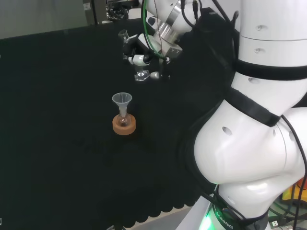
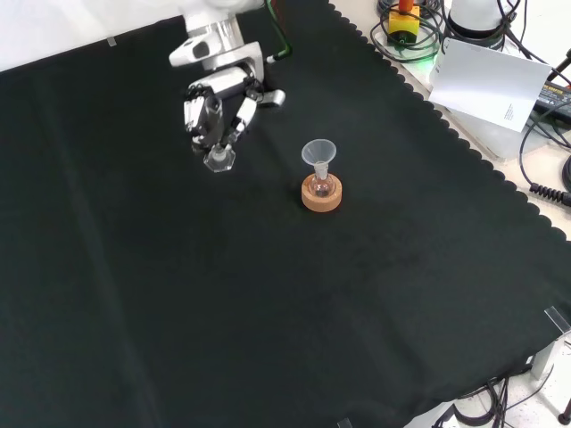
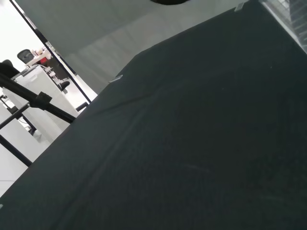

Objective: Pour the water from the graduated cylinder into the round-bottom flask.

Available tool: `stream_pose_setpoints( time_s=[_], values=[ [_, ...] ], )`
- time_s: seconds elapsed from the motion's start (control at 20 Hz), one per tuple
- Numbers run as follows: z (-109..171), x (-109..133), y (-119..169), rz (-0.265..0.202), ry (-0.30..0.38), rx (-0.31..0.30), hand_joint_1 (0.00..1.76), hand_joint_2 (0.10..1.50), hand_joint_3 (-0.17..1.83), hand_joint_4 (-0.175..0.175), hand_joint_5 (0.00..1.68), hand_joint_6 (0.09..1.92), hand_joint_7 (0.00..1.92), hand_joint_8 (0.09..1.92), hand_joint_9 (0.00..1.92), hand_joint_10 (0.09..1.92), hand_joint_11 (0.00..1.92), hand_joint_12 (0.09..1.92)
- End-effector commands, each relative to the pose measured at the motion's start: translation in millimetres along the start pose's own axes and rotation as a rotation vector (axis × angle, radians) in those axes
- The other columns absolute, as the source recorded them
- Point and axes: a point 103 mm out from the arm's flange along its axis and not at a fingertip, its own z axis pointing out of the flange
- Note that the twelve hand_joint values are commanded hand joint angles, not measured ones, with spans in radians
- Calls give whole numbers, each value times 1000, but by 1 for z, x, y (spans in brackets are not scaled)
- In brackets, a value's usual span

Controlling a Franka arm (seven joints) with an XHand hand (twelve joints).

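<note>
Front view, bench inventory, all places given from the cork ring stand (image 2: 321,195).

Cork ring stand: near the middle of the black cloth (image 2: 268,312), flat on it. In the head view it sits at (image 1: 124,125).

Round-bottom flask (image 2: 321,188): small, clear, seated upright in the stand. Contents cannot be told.

Funnel (image 2: 318,153): clear, upright, stem down in the flask neck, mouth open upward; head view (image 1: 122,100).

Hand (image 2: 217,109): up and to the left of the stand in the front view, well apart from it; in the head view (image 1: 144,52) it lies beyond the stand and slightly right. Fingers curled round a clear vessel.

Graduated cylinder (image 2: 219,159): grasped in the hand, its polygonal foot showing below the fingers toward the camera in the front view. In the head view its foot (image 1: 141,75) sits below the hand and its open lip rises above left. Water level cannot be told.

Wrist view: black cloth (image 3: 192,143), room floor beyond.
</note>
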Motion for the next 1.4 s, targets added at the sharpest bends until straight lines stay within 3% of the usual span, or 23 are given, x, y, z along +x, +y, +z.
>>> stream_pose_setpoints(
  time_s=[0.05, 0.35, 0.8, 1.25, 1.35, 1.4],
  values=[
    [-40, 12, -54, 24, -92, 2, 1156, 1125, 3, -175, 973, 1042, 1246, 338, 1414, 87, 1227, 740],
    [-56, 24, -103, 32, -205, 48, 1157, 1124, 3, -175, 975, 1039, 1249, 333, 1416, 87, 1229, 738],
    [-54, 42, -161, 34, -351, 184, 1157, 1123, 3, -175, 976, 1036, 1252, 326, 1418, 87, 1231, 735],
    [-43, 49, -170, 29, -472, 315, 1157, 1122, 3, -175, 978, 1033, 1254, 318, 1418, 87, 1232, 732],
    [-39, 50, -169, 21, -502, 339, 1225, 1107, 12, -175, 984, 1011, 1101, 739, 1422, 87, 1236, 723],
    [-37, 50, -169, 17, -518, 351, 1242, 1106, 13, -175, 981, 1013, 1054, 863, 1424, 87, 1237, 723]
  ],
)
